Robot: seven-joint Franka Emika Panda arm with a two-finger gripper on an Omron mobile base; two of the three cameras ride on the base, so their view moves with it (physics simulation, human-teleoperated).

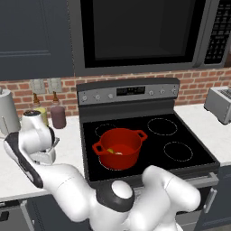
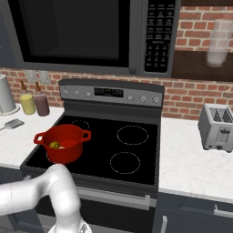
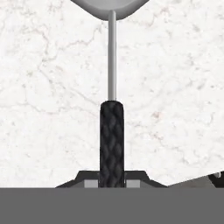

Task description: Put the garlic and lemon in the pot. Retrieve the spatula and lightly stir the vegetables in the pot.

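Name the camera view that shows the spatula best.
The hand view: the spatula runs up the frame, black handle clamped in the end effector. The right base view catches just its head on the counter at far left; the left base view doesn't make it out.

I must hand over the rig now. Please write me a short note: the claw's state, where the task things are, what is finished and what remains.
Claw: shut on the spatula's black handle, low over the white marble counter left of the stove.
Pot: red, on the front left burner.
Lemon and garlic: both inside the pot.
Done: vegetables loaded, spatula gripped.
Left: lift the spatula, carry it to the pot, stir lightly.
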